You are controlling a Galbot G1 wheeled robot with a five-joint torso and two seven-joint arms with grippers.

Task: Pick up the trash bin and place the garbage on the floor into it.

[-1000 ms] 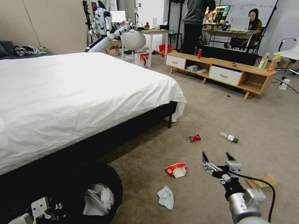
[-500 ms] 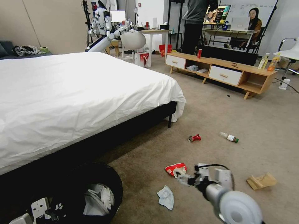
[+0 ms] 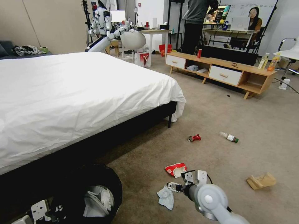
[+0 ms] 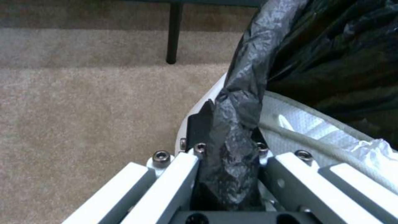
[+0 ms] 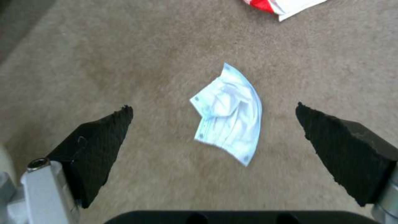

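Right pincer (image 5: 213,112) spread wide, empty, poised over crumpled pale-blue face mask on open carpet (image 3: 218,118), clear of the bed (image 3: 78,93) edge. Red-and-white packet (image 3: 175,169) just beyond. Left pincer (image 4: 226,146) clamped on the trash bin (image 3: 93,189) rim beside the bed; white paper inside.

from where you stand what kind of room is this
Probably a lab or office staged as a bedroom: a bed with a white sheet, a low wooden cabinet on the carpet, and desks with screens behind.
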